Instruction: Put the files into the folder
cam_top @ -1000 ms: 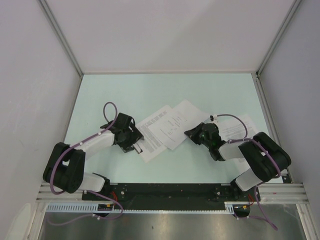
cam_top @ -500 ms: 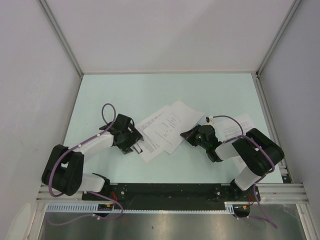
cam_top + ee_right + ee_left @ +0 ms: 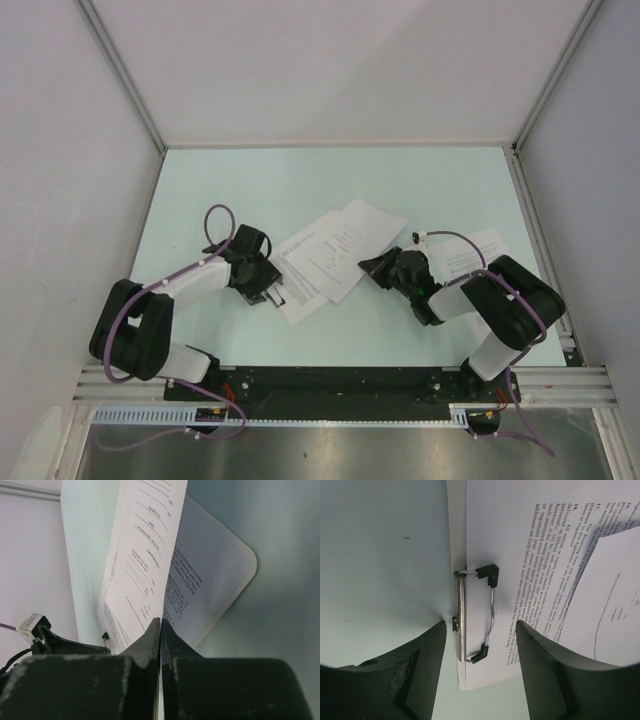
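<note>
Nearest to me, my left gripper (image 3: 481, 630) stands spread, one finger on each side of the clip (image 3: 462, 615) of the folder (image 3: 455, 530) — a stiff white board, flat on the table (image 3: 300, 190). The files (image 3: 335, 255) are thin and limp, I judge; they slide easily, so an edge pinch suits them. My right gripper (image 3: 160, 626) is pressed on the edge of the sparse sheet (image 3: 145, 540), holding it raised above the dense sheet (image 3: 520, 525) on the board — the third sheet (image 3: 480, 250) lies apart, beside the right arm.
</note>
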You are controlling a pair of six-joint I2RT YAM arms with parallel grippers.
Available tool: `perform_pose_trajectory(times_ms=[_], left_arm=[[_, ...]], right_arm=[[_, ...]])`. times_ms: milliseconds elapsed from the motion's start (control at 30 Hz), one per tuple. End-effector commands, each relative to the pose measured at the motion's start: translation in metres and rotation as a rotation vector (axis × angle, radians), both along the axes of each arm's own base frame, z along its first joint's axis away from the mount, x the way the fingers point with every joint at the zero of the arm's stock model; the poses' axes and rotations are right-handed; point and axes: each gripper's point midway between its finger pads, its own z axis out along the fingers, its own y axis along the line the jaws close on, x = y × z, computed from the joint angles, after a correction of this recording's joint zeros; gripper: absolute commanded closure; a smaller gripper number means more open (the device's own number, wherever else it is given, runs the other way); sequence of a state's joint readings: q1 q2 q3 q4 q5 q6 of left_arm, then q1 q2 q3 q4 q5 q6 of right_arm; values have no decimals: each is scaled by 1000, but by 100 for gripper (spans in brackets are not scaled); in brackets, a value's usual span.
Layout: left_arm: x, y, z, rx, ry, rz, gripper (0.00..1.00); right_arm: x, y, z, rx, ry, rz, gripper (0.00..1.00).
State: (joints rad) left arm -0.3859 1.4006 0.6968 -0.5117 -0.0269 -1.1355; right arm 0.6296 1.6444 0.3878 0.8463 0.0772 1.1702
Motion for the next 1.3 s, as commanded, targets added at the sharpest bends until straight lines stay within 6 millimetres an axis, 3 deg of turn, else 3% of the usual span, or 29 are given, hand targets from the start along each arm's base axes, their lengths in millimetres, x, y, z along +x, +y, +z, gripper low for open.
perform_pose_trajectory(times_ms=[0, 400, 1033, 1267], left_arm=[[4, 14, -12, 96, 32, 21, 36], [-1, 21, -22, 225, 86, -10, 41], [-10, 24, -41, 283, 127, -44, 59], [-16, 23, -44, 263, 122, -67, 79]], right_arm=[[10, 3, 10, 21, -47, -28, 100], [12, 4, 13, 25, -60, -21, 100], [12, 4, 8, 33, -39, -20, 100], [18, 14, 12, 79, -57, -19, 100]])
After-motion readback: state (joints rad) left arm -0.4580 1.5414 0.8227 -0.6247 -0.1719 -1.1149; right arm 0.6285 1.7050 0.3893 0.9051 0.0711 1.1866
